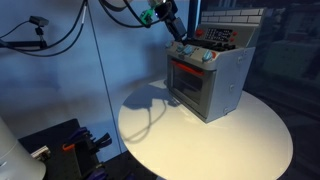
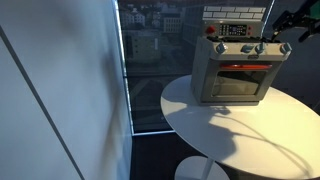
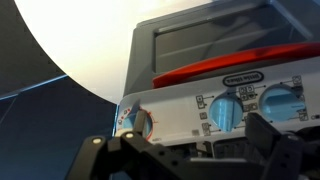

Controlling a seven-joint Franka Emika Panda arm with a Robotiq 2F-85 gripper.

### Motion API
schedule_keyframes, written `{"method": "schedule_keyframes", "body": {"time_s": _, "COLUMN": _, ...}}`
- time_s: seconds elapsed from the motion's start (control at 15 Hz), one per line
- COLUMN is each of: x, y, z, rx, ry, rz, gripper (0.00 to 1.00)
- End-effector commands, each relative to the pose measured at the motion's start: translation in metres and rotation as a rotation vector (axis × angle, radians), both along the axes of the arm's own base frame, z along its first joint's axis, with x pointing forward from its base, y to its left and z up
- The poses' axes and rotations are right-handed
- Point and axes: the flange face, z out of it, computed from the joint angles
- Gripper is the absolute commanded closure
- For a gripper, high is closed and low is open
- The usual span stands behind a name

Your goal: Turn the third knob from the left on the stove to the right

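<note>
The toy stove [image 1: 215, 85] stands on a round white table [image 1: 200, 140], and it shows in both exterior views [image 2: 240, 80]. Its row of pale-teal knobs [image 1: 207, 57] runs above the grey-framed oven window. My gripper [image 1: 185, 47] hovers right at the knob row, near one end of it [image 2: 277, 45]. In the wrist view my gripper [image 3: 200, 130] is open, its dark fingers spread either side of one pale knob [image 3: 225, 108] and not touching it. Another knob [image 3: 285, 100] sits beside it. I cannot tell which knob is the third.
The stove sits toward the back of the table [image 2: 230, 130], whose round edge drops off in front. A dial with red marks [image 3: 135, 122] lies behind my one finger. A window [image 2: 150, 50] stands beside the table. Black equipment [image 1: 60, 145] and hanging cables [image 1: 60, 35] are at the side.
</note>
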Motion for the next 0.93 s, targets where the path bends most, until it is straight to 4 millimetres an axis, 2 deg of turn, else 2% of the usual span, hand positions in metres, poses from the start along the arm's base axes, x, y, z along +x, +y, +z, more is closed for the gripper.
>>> {"method": "schedule_keyframes", "body": {"time_s": 0.0, "x": 0.017, "y": -0.007, "z": -0.003, "rx": 0.001, "ry": -0.024, "rz": 0.005, "gripper": 0.00}}
{"method": "schedule_keyframes", "body": {"time_s": 0.4, "x": 0.036, "y": -0.011, "z": -0.015, "rx": 0.009, "ry": -0.038, "rz": 0.022, "gripper": 0.00}}
{"method": "schedule_keyframes", "body": {"time_s": 0.87, "x": 0.055, "y": -0.011, "z": -0.017, "rx": 0.001, "ry": -0.037, "rz": 0.031, "gripper": 0.00}}
